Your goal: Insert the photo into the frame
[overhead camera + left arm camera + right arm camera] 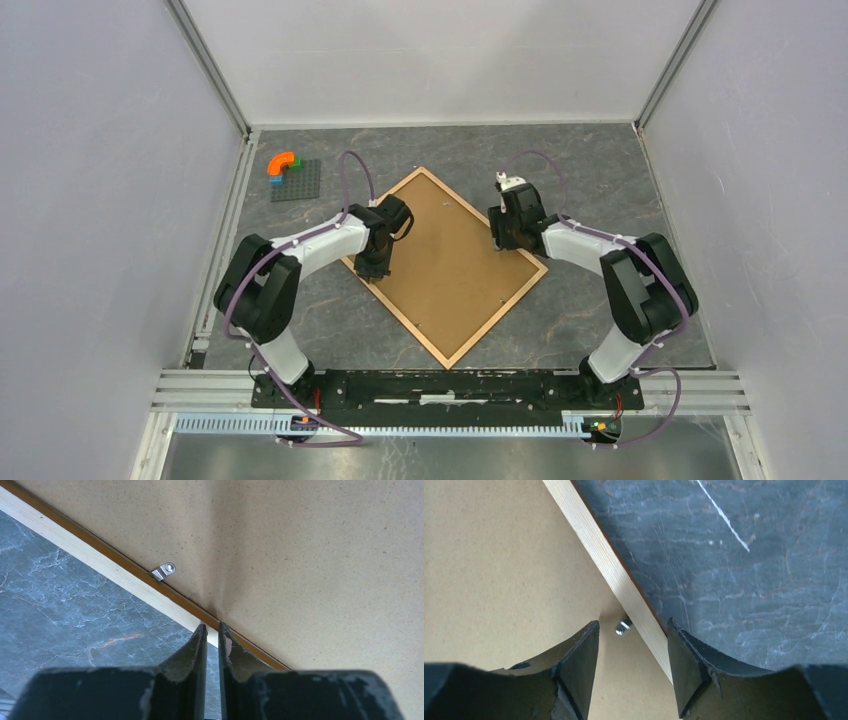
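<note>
The frame (497, 317) lies face down on the table, turned like a diamond, with a brown backing board (445, 265) set inside its light wood moulding. The photo is hidden. My left gripper (378, 272) points down at the frame's left edge. In the left wrist view its jaws (212, 626) are shut to a thin slit with nothing between them, tips at the moulding (75, 547), right of a metal clip (165, 571). My right gripper (497, 243) stands open over the frame's right edge. Its jaws (632, 622) straddle the moulding (594, 545) and a small metal clip (623, 626).
A grey baseplate (295, 178) with an orange curved brick (283, 160) and small coloured bricks sits at the back left. White walls close in the dark marbled table (590, 180) on three sides. An aluminium rail (450, 385) carries the arm bases at the near edge.
</note>
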Robot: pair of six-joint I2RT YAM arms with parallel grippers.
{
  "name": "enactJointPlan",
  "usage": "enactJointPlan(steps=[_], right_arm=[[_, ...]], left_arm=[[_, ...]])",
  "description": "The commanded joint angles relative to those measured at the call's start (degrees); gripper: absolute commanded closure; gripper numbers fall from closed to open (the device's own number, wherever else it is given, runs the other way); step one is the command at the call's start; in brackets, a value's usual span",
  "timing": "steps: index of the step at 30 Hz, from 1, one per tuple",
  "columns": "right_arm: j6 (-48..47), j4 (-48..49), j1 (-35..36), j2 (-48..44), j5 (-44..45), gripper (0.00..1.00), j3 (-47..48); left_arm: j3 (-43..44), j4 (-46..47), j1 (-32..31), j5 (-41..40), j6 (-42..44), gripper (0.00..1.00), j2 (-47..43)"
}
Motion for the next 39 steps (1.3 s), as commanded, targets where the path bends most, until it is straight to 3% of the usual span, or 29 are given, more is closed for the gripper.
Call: enactJointPlan(steps=[1, 12, 18, 21, 24, 26, 30, 34, 39], right_arm=[[3.78, -1.09, -1.61, -6.77, -10.64, 0.42, -6.29], [7.02, 2.66, -2.16, -22.77, -13.6, 0.4, -24.43], [4.59, 0.34, -2.7, -26.75, -9.66, 0.36, -24.95], [1.98, -1.11, -3.65, -26.2, -8.93, 0.34, -22.43], [0.69, -1.31, -4.04, -25.22, -8.89, 0.34, -19.65], [0.37, -1.2, -3.98, -24.3, -9.44, 0.33, -17.73], [0.21, -0.76, -4.01, -22.1, -10.39, 0.33, -13.85], [0.0, -1.39, -3.97, -20.06, -10.94, 0.33, -10.18], [-0.01, -1.38, -3.96, -20.36, -11.31, 0.33, -9.52]], left_arm=[[2.3, 5.29, 0.22, 2.43, -1.34, 0.98, 4.16], [13.54, 5.29, 0.16, 3.98, -2.43, 0.98, 12.12], [15.99, 0.5, 0.16, 2.54, -5.61, 0.92, 9.18], [10.85, 0.36, 0.16, 2.23, -9.07, 0.76, 1.28], [4.62, -1.55, 0.48, 0.66, -14.27, 0.41, -7.29], [0.03, -2.52, 0.84, 0.57, -19.28, 0.29, -12.44], [-10.34, -1.48, 1.9, 4.82, -32.86, 0.24, -21.09], [-19.01, 6.68, 2.26, 8.3, -43.87, 0.27, -25.4], [-21.23, 13.35, 2.49, 10.31, -46.24, 0.33, -21.31]])
